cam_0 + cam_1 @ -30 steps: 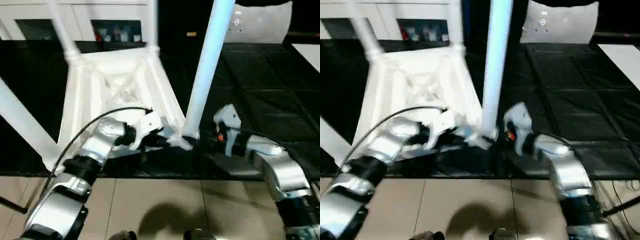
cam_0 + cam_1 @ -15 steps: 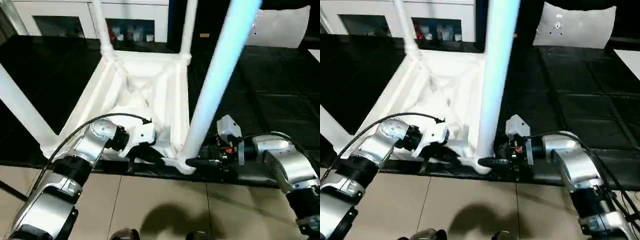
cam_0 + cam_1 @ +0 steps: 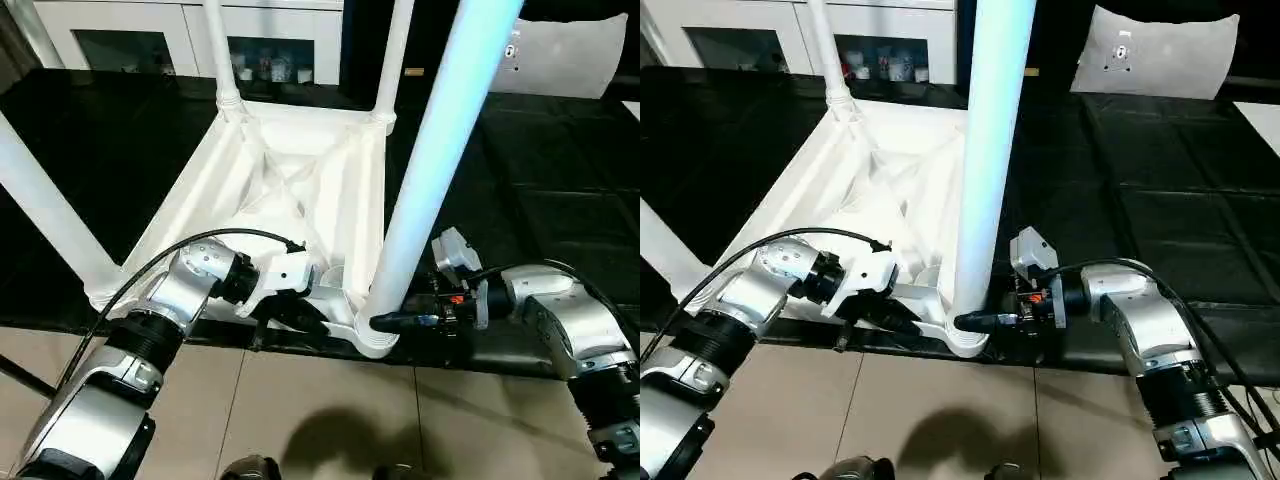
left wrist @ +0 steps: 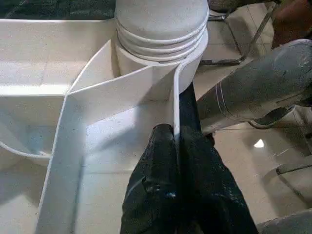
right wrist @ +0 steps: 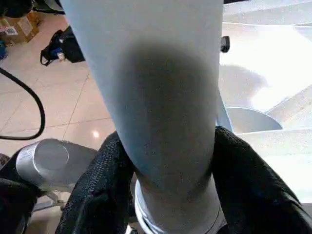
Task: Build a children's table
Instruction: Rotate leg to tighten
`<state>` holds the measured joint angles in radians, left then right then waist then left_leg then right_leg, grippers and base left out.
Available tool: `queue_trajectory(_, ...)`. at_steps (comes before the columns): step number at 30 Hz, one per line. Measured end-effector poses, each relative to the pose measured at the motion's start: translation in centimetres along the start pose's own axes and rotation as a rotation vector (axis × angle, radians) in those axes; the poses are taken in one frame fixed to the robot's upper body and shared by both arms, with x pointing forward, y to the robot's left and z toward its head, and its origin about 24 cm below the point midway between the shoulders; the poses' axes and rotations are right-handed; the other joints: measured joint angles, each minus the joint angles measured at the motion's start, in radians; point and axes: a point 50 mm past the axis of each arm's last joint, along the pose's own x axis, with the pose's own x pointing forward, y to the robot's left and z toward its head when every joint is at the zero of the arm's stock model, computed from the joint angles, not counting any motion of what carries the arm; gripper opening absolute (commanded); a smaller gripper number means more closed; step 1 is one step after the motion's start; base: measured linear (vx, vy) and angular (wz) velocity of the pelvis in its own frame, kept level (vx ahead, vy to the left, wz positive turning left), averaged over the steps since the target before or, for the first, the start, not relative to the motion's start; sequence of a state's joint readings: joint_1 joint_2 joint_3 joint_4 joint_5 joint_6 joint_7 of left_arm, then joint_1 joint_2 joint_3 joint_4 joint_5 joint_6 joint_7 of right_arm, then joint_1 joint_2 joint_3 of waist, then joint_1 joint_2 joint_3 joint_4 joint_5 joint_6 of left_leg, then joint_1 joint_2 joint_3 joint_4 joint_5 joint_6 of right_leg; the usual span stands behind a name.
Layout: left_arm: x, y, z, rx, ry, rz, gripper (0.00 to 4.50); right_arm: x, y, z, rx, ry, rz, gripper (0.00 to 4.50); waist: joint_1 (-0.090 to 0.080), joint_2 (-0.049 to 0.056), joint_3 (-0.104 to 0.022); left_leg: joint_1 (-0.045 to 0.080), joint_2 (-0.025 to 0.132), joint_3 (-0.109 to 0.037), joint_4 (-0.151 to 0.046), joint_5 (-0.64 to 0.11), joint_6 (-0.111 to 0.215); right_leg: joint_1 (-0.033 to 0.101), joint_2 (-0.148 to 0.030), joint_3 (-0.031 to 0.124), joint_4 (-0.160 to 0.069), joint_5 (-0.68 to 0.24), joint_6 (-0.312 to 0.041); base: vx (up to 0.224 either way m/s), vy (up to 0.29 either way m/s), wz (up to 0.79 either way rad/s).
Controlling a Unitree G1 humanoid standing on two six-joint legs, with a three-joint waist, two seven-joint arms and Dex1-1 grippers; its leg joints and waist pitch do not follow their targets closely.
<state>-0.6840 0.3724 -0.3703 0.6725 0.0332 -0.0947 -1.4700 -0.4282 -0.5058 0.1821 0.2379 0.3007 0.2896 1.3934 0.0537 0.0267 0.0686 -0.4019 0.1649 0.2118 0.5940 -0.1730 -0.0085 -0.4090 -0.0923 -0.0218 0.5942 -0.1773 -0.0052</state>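
Note:
The children's table lies upside down on the black padded surface, its X-ribbed white underside facing up. Three of its legs stand in the far and left corner sockets. The near leg rises from the front corner socket. My left gripper is shut on the thin rim wall of the top, just beside that socket. My right gripper reaches in from the right at the leg's base. In the right wrist view its black fingers press on both sides of the leg.
The black padded surface stretches to the right and back. Its front edge meets the tiled floor just below the near corner. White cabinets line the back, and a white panel stands at the back right. A black cable loops over my left forearm.
The camera has shifted and tilted. My right gripper has reached in to the near leg's base and closed around it. My left gripper keeps its hold on the rim.

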Motion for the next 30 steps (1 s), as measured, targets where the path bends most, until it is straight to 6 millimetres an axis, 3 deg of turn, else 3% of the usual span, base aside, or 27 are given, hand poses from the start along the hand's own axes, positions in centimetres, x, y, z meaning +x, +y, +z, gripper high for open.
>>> queue_trajectory(3,0.0,0.0,0.0,-0.005,-0.002,0.002,0.0,0.1,0.0,0.0,0.02,-0.01,-0.004,1.99,0.0,0.0,0.0,0.0,0.0,0.0,0.0,0.0,0.0,0.0,0.0,0.0,0.0,0.0,0.0,0.0,0.0,0.0)
queue_trajectory(6,-0.2,0.5,-0.2,-0.073,-0.004,0.089,0.0,1.4,-0.3,-0.1,0.057,-0.052,-0.125,1.99,-0.009,0.0,0.0,0.002,0.001,0.0,0.001,0.001,-0.001,0.0,0.0,0.0,0.003,0.0,-0.001,0.0,0.0,0.0)
queue_trajectory(9,-0.3,1.5,0.0,-0.132,0.018,0.202,0.0,2.2,-1.2,0.0,0.109,-0.102,-0.323,1.99,-0.032,0.0,0.0,0.003,0.001,0.0,0.001,0.002,-0.003,-0.001,0.0,0.001,0.002,0.0,0.0,0.0,0.0,0.0)
queue_trajectory(13,0.9,2.4,0.6,-0.217,0.001,0.315,0.0,2.6,-2.2,0.3,0.166,-0.124,-0.559,1.98,-0.077,-0.002,0.001,0.003,0.001,0.0,0.002,0.002,-0.003,-0.002,0.0,0.002,0.0,-0.001,0.002,0.0,0.0,0.0)
queue_trajectory(16,2.0,3.3,1.3,-0.272,-0.009,0.42,0.0,3.4,-3.0,0.9,0.203,-0.136,-0.745,1.98,-0.087,-0.001,0.0,0.002,0.001,0.0,0.002,0.002,-0.003,-0.005,0.001,0.002,0.001,-0.002,0.003,0.0,0.0,0.0)
queue_trajectory(20,3.6,4.2,2.3,-0.313,-0.034,0.532,0.0,3.9,-3.8,1.3,0.262,-0.165,-0.949,1.98,-0.089,0.0,0.0,0.001,0.001,0.0,0.002,0.002,-0.003,-0.005,0.001,0.002,0.001,0.001,0.0,0.0,0.0,0.0)
queue_trajectory(22,4.0,4.3,2.6,-0.319,-0.048,0.553,0.0,3.7,-3.9,1.3,0.265,-0.171,-0.985,2.67,-0.087,0.0,0.0,0.001,0.0,0.0,0.002,0.001,-0.002,-0.005,0.001,0.002,-0.001,0.002,-0.002,0.0,0.0,0.0)
queue_trajectory(30,4.0,4.2,2.8,-0.272,-0.042,0.526,0.0,3.1,-3.4,1.2,0.215,-0.174,-0.943,3.19,-0.076,0.001,-0.001,0.0,0.001,0.0,-0.001,0.0,-0.001,-0.006,0.001,0.001,0.0,0.002,-0.002,0.0,0.0,0.0)
